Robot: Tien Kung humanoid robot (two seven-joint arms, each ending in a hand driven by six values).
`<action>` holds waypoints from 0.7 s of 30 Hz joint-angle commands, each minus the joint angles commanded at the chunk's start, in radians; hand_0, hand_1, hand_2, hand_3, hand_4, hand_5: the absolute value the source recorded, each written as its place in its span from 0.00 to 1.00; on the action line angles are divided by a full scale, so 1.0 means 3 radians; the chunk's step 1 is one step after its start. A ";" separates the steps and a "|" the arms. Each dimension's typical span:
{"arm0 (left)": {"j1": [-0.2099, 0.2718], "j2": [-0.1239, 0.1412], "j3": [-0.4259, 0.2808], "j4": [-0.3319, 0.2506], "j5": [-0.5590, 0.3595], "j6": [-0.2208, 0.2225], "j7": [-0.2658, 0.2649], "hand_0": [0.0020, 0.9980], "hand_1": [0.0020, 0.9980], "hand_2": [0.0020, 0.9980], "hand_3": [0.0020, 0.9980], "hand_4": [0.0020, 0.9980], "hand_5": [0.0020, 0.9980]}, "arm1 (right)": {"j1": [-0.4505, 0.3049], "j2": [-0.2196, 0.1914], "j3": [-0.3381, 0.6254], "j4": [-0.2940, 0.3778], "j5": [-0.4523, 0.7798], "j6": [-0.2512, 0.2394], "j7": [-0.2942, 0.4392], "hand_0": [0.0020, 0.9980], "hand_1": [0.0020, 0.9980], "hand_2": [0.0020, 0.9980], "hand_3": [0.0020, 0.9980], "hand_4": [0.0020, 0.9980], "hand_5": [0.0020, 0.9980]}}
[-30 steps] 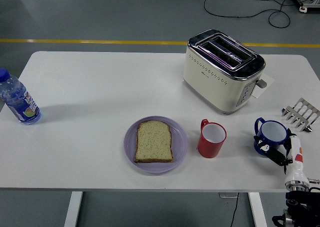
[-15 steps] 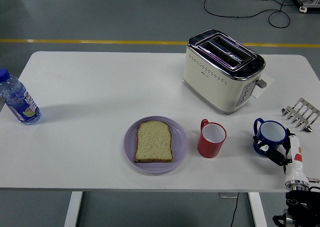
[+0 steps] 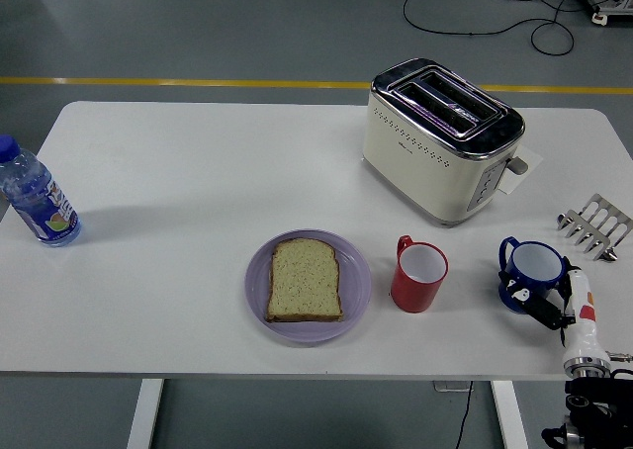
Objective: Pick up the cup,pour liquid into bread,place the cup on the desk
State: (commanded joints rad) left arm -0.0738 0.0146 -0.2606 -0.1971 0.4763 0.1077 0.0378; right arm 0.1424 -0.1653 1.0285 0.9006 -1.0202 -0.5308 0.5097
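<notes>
Right hand (image 3: 554,306) sits at the table's (image 3: 198,172) near right corner, fingers curled around the blue cup (image 3: 532,271), apparently letting go of it. Release seems underway; next comes opening the fingers wider and leaving the cup standing on the table.

The light is bright and even, coming from above. The white worktop (image 3: 178,172) shines softly with no hard glare. Small soft shadows sit beside the toaster (image 3: 441,137) and the bottle (image 3: 36,194). Everything looks sharp, though the worktop's edges bend a little near the corners.
</notes>
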 joint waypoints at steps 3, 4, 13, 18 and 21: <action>-0.0001 0.0001 0.0007 -0.0001 0.0000 0.0000 0.0000 0.65 0.61 0.61 0.53 0.30 0.74 | -0.0008 0.0005 0.0021 -0.0003 -0.0023 -0.0003 0.0016 0.91 0.68 0.80 0.96 0.97 0.24; 0.0000 0.0001 0.0009 -0.0001 -0.0004 0.0000 0.0000 0.65 0.61 0.61 0.53 0.30 0.74 | -0.0011 0.0006 0.0028 -0.0001 -0.0029 -0.0009 0.0029 0.91 0.68 0.80 0.96 0.97 0.24; 0.0001 0.0002 0.0022 -0.0001 -0.0009 -0.0002 0.0002 0.65 0.61 0.61 0.53 0.30 0.74 | -0.0026 0.0016 0.0060 0.0004 -0.0073 0.0017 0.0018 0.93 0.73 0.87 0.99 0.97 0.21; -0.0002 0.0004 0.0022 -0.0002 -0.0006 -0.0002 0.0002 0.65 0.61 0.61 0.53 0.30 0.74 | -0.0054 0.0021 0.0111 0.0049 -0.0128 0.0075 0.0033 0.96 0.82 0.91 1.00 1.00 0.24; -0.0005 0.0004 0.0024 -0.0001 -0.0008 -0.0001 0.0002 0.65 0.61 0.61 0.53 0.30 0.74 | -0.0116 0.0009 0.0206 0.0179 -0.0239 0.0071 0.0000 1.00 0.87 0.96 1.00 1.00 0.23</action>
State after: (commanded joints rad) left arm -0.0752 0.0157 -0.2535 -0.1976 0.4740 0.1072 0.0386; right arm 0.1077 -0.1627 1.0902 0.9544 -1.0920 -0.5095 0.5096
